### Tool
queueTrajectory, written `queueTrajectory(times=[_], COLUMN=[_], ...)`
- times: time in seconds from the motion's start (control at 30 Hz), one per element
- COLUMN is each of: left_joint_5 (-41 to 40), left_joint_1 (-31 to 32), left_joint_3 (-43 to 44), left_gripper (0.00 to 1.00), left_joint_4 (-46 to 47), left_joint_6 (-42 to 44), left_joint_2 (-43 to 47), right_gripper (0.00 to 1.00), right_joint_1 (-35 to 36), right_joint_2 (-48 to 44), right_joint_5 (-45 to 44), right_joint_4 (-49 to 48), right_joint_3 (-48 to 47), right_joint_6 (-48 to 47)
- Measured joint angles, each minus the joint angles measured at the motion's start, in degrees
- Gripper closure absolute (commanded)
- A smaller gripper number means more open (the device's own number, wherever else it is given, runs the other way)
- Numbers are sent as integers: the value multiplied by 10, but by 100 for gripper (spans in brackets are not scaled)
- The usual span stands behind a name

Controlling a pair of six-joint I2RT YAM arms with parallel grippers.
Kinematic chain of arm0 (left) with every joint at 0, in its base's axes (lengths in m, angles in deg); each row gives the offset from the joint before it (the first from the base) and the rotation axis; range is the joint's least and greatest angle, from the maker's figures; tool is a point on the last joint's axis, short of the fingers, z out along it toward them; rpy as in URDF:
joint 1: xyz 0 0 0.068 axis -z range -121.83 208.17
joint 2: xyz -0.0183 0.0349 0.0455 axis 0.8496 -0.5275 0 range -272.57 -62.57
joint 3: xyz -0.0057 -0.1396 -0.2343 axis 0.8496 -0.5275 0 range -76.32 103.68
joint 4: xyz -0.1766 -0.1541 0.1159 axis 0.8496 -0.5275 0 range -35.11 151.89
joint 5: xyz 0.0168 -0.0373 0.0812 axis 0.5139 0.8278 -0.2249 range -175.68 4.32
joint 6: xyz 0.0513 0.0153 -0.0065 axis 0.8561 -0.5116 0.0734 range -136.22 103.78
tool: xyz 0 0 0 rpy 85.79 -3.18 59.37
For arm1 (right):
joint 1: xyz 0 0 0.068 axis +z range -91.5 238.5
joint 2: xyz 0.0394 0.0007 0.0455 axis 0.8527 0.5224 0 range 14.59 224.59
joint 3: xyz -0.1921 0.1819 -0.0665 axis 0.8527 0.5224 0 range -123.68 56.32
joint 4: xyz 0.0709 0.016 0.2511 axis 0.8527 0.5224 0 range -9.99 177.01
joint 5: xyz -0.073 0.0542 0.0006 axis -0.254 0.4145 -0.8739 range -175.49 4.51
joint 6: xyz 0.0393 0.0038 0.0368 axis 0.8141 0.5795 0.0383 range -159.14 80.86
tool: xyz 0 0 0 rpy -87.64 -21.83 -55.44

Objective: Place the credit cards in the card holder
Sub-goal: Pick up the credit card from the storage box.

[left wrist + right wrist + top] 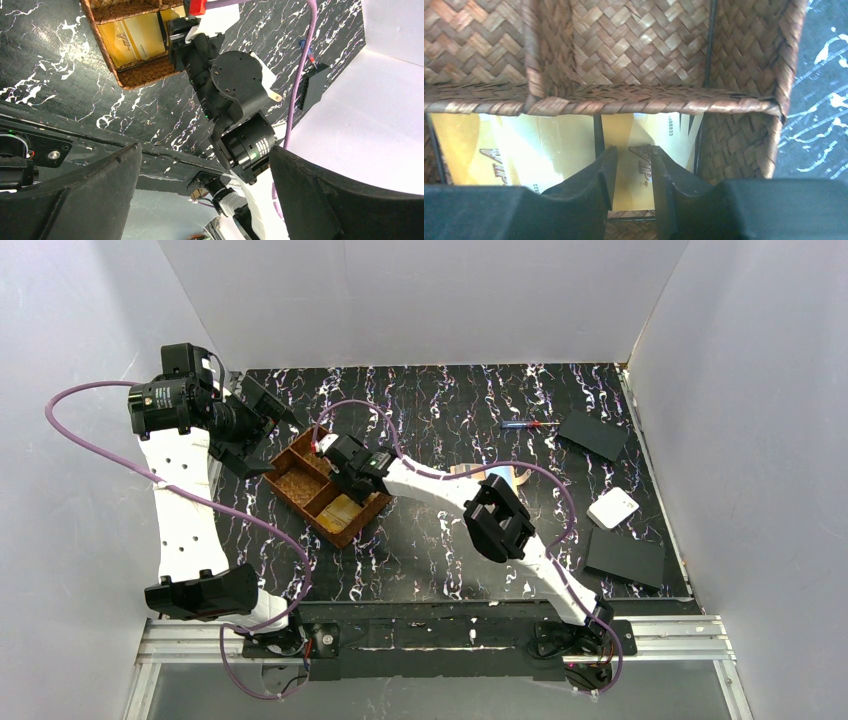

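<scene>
Woven tray (624,94) walling gold cards (549,145), black plates (625,558), white box (613,508) aside

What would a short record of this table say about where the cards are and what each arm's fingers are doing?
Gold cards: lying in one compartment of the woven tray
Right fingers: a little apart, down in that compartment just over a card; no grip visible
Left fingers: wide apart, holding nothing, up off the table near the tray
</scene>
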Motion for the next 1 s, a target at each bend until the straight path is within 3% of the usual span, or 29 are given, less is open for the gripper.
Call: queueTrajectory(times=[0.17,0.63,0.83,1.0], left_joint_5=[0,1,2,4], left_joint_1=[0,0,0,0], left_joint_3=[0,-3,-7,-12], left_gripper=[2,2,2,2], left_joint_4=[0,0,0,0], left_joint_6=[0,1,1,1], left_joint_2=[0,0,0,0], right_gripper=[31,22,22,39], right_joint_1=[-5,-5,-7,-7], right_joint_2=[-12,-14,-24,-25], right_joint_5=[46,56,75,68], right_joint_4=[-17,-22,-57,-75], right_joint_3=[19,27,58,67], right_joint_6=[25,9,18,24])
